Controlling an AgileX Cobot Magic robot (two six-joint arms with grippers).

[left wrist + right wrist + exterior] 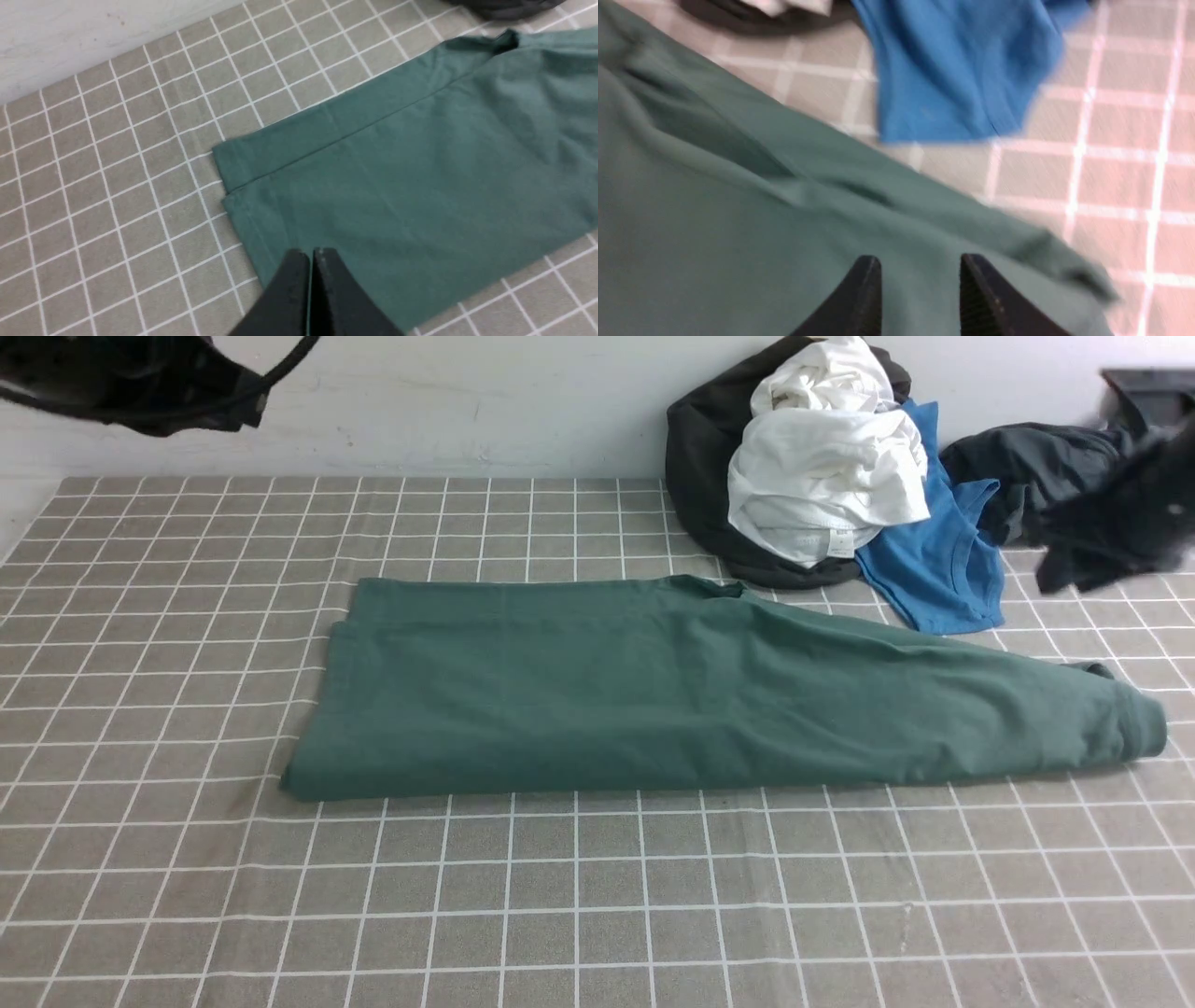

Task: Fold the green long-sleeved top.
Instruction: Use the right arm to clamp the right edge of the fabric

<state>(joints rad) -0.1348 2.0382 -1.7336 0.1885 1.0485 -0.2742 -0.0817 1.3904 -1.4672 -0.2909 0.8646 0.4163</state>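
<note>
Checked tablecloth [597, 896] bears green long-sleeved top [653, 691] and clothes pile [822, 476].

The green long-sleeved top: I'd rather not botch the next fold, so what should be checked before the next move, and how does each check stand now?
1. Left gripper free of cloth: ok, jaws shut on nothing, above the hem end.
2. Right gripper free of cloth: ok, jaws apart, nothing between them.
3. Dark green cotton long-sleeved top flat on the grey checked tablecloth: ok, it lies as a long folded band.
4. Layers aligned: not ok, the lower layer shows past the upper along the far edge.
5. Bright blue T-shirt clear of the top: cannot tell, it lies close to the far edge.
</note>
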